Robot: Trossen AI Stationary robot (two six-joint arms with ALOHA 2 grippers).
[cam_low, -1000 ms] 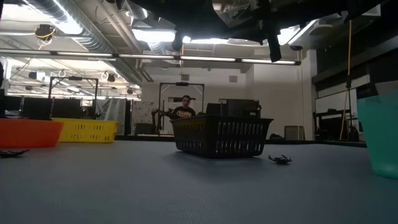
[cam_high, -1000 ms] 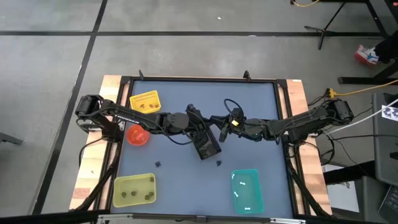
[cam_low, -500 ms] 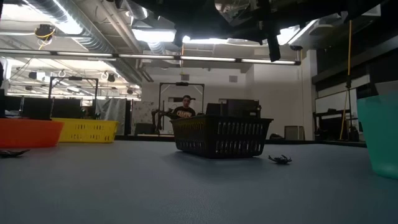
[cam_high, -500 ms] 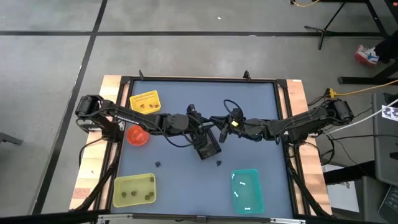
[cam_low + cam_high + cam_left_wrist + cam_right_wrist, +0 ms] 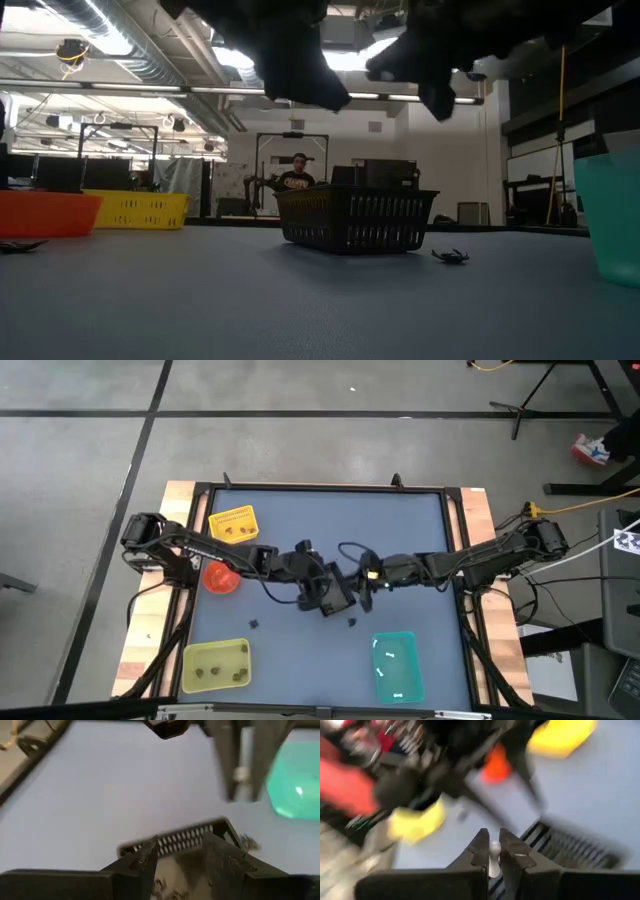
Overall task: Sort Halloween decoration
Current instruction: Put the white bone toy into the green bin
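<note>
The black tray (image 5: 333,593) sits near the middle of the tabletop (image 5: 300,520), and it serves as the supply from which the small Halloween trinkets are drawn, so both arms crowd over it. The left tool (image 5: 177,855) hovers directly above the tray's near wall with its fingers spread; several dark trinkets (image 5: 167,890) lie inside the tray just beneath it, so the spread most likely readies it to reach in for one. Nothing sits between its fingers.

The right tool (image 5: 492,851) is just to the right of the tray, fingers pressed together on a small white trinket (image 5: 493,854), pinched by its narrow body so that it stands up between the tips. White pieces (image 5: 392,660) already lie in the teal container (image 5: 396,666), in front and to the right of the tray, so this one probably belongs there.

The other containers ring the tray by colour: the yellow container (image 5: 233,524) behind and to its left holds dark pieces, the yellow-green container (image 5: 215,665) in front and to the left holds several more, and the orange container (image 5: 221,578) lies to its left. Two dark trinkets lie loose on the tabletop, one (image 5: 353,623) just in front of the tray and another (image 5: 254,625) farther to the left, unsorted.
</note>
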